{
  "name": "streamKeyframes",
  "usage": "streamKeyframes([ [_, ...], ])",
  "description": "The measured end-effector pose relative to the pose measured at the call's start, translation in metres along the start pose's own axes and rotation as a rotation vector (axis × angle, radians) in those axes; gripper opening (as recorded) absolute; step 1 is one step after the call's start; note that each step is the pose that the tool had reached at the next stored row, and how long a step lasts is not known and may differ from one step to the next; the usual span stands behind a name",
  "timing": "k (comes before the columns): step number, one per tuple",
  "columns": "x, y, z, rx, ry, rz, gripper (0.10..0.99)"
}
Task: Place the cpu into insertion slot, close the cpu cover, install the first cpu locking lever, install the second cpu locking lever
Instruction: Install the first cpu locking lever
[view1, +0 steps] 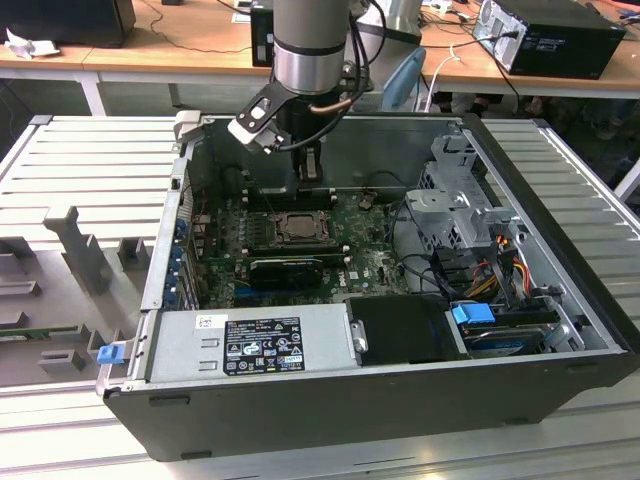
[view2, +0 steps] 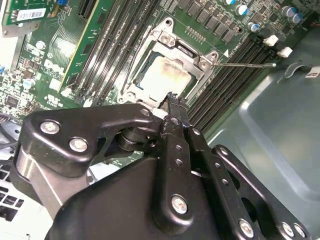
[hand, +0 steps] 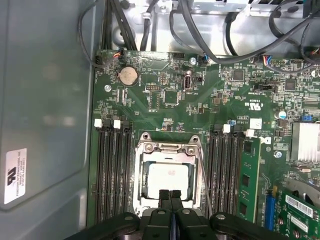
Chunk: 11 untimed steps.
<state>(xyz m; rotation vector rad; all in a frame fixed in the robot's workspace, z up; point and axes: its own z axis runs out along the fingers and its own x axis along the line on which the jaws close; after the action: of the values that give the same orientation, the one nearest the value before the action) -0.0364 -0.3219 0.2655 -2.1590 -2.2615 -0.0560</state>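
The cpu (hand: 169, 179) (view2: 164, 75), a dull silver square, lies in the insertion slot (view1: 298, 228) on the green motherboard. The cpu cover (hand: 170, 148) (view2: 192, 55), a silver metal frame, lies flat around the chip. A thin metal lever (view2: 245, 64) sticks out from one socket corner over the memory slots. Another rod (hand: 202, 172) runs along the socket's side. My gripper (hand: 170, 193) (view2: 174, 98) (view1: 310, 175) hangs just above the socket's edge, its two black fingers pressed together with nothing between them.
The open computer case (view1: 520, 330) surrounds the board, with a power supply (view1: 255, 345) in front and a drive cage (view1: 455, 210) with cables at the exterior view's right. Black memory slots (hand: 112, 170) flank the socket. A green card (hand: 249, 180) stands beside them.
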Motion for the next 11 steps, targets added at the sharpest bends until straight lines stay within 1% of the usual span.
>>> streamKeyframes([
  [3,0.0003,0.0001,-0.0094,0.000,0.0000,0.000,0.106],
  [11,0.0011,0.0005,-0.0300,0.000,0.0001,0.000,0.106],
])
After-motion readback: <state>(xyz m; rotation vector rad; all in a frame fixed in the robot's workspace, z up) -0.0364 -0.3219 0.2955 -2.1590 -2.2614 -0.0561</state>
